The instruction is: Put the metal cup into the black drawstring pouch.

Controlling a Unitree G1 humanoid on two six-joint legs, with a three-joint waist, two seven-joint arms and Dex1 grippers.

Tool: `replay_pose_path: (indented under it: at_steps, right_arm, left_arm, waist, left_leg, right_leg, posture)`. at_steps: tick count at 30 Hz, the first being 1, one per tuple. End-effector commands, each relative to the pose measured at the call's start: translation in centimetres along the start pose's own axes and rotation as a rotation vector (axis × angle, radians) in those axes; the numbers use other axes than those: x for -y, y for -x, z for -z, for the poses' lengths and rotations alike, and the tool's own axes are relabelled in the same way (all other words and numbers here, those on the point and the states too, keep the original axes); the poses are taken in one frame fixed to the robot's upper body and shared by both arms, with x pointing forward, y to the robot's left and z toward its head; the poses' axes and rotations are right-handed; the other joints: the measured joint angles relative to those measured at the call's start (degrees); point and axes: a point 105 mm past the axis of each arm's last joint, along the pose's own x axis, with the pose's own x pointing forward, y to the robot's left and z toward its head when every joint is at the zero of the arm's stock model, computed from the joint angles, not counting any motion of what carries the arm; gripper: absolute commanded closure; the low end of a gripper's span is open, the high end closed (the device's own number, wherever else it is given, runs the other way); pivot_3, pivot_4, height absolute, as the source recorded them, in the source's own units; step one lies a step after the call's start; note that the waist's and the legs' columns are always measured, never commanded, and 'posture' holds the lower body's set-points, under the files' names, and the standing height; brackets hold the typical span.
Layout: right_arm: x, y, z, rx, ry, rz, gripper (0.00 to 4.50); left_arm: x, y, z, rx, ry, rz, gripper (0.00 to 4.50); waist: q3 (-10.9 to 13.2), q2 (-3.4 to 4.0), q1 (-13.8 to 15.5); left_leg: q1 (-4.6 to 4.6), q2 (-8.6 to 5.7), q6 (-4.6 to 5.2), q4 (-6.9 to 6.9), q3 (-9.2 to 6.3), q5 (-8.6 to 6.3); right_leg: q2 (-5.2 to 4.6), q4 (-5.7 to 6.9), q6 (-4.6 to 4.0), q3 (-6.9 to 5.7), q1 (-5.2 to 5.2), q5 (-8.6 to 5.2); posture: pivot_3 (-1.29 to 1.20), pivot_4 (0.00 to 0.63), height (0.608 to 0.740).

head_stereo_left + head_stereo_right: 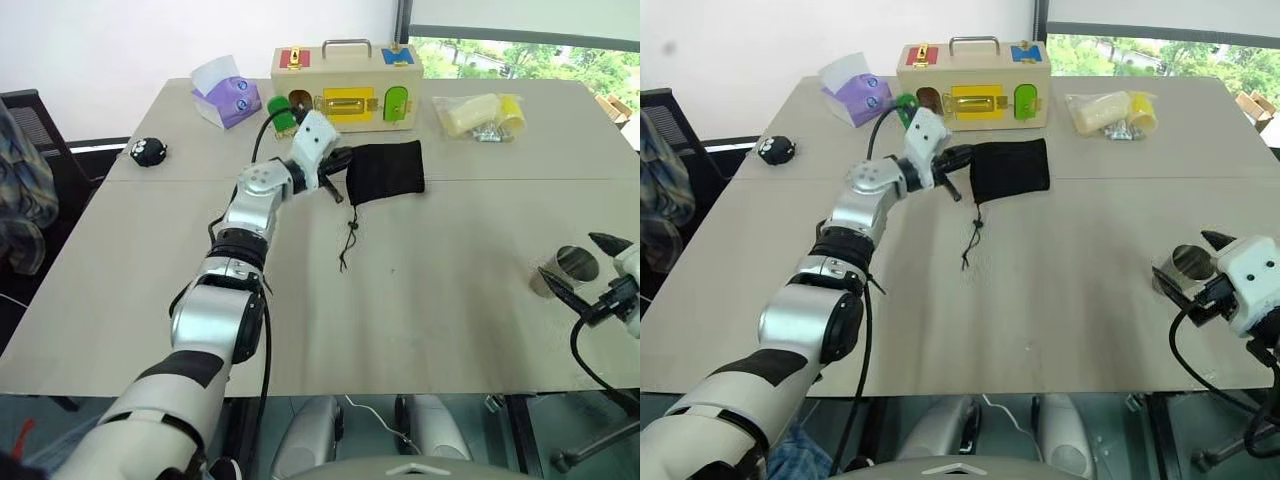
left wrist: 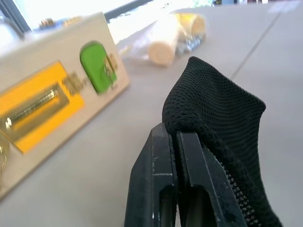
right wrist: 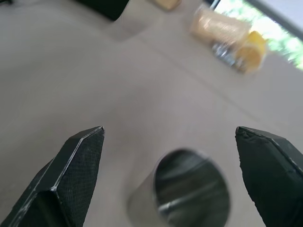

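Left eye view, counter (image 1: 420, 320): pale wood surface carrying every item.
Left eye view, left gripper (image 1: 342, 160): reaches toward the far middle of the counter, fingers closed on the left edge of the black drawstring pouch (image 1: 388, 170).
Left eye view, pouch: lies far of centre, just near the wooden lock box (image 1: 345, 87); its cord (image 1: 349, 240) trails toward the near side.
Left eye view, metal cup (image 1: 573, 268): stands upright at the near right of the counter, well apart from the pouch.
Left eye view, right gripper (image 1: 583, 268): at the right edge, fingers spread wide, the cup between them, not gripped.
Left eye view, other items: purple tissue box (image 1: 228, 98) at far left of the lock box; small black spotted object (image 1: 148, 151) at far left; plastic bag of yellow pieces (image 1: 480, 115) at far right.
Right eye view: same layout; the cup sits just left of the right gripper's white housing.
Left wrist view, fingers (image 2: 156, 189): pressed together, pinching a fold of the black mesh fabric, which rises above them; lock box with its green door (image 2: 99, 66) lies beyond.
Right wrist view, fingers (image 3: 71, 175): set wide apart, the cup's open round rim between them, touching neither; the bag of yellow pieces lies blurred beyond.
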Motion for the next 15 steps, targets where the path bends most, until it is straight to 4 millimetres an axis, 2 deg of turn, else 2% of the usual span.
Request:
replay_pose_path:
  at_steps: [1,2,3,4,5,12,15]
  right_arm:
    - [-0.2,-0.1,0.7,-0.066,0.046,-0.045,0.02]
    - [-0.3,0.0,1.2,-0.102,0.062,-0.062,0.02]
    - [-0.1,0.0,1.5,-0.124,0.054,-0.066,0.54]
    - [0.1,0.1,1.7,-0.141,0.05,-0.059,0.77]
    - [0.0,0.1,1.9,-0.153,0.059,-0.073,1.36]
    - [-0.1,-0.2,2.7,-0.202,0.09,-0.111,4.29]
    - [-0.2,0.0,3.0,-0.224,0.092,-0.116,4.43]
  left_arm:
    - [0.0,0.0,-2.5,0.049,0.006,-0.024,4.43]
    - [0.1,0.1,-3.1,0.06,0.028,-0.027,4.43]
    - [0.1,0.3,-3.7,0.068,0.062,-0.034,4.5]
    - [0.0,0.4,-4.0,0.069,0.088,-0.039,4.5]
    - [0.1,0.6,-4.2,0.068,0.095,-0.039,4.5]
    - [0.4,1.2,-3.8,0.027,0.055,-0.04,4.5]
    - [0.3,1.5,-3.1,0.003,0.045,-0.048,4.5]
  waist:
    - [-0.01,0.01,-0.27]
    - [0.0,0.02,-0.27]
    - [0.0,0.0,-0.22]
    - [0.01,0.0,-0.19]
    - [0.0,0.0,-0.13]
    - [0.0,0.0,-0.09]
    - [-0.01,-0.01,0.0]
  left_leg:
    - [0.01,0.01,-0.02,0.0,0.02,0.01]
    - [0.03,0.02,-0.1,-0.01,0.06,0.06]
    - [0.03,0.02,-0.16,-0.01,0.08,0.09]
    - [0.02,0.02,-0.17,0.0,0.07,0.1]
    - [0.02,0.03,-0.17,0.0,0.06,0.1]
    - [0.04,0.04,-0.21,-0.01,0.06,0.12]
    - [0.04,0.04,-0.21,0.0,0.06,0.12]
  right_leg:
    - [0.01,0.0,0.0,0.02,0.0,0.0]
    - [0.0,0.0,0.0,0.06,0.0,0.0]
    - [0.0,0.01,0.0,0.08,-0.01,0.0]
    - [0.0,0.0,0.0,0.07,-0.01,0.0]
    - [0.0,0.0,0.0,0.07,-0.01,0.0]
    - [-0.01,0.0,0.0,0.07,-0.01,0.0]
    - [-0.02,-0.02,0.0,0.09,0.0,0.0]
  posture:
    - [0.0,0.15,0.71]
    - [0.0,0.15,0.71]
    - [0.0,0.15,0.71]
    - [0.0,0.15,0.71]
    - [0.0,0.15,0.71]
    - [0.0,0.15,0.71]
    - [0.0,0.15,0.71]
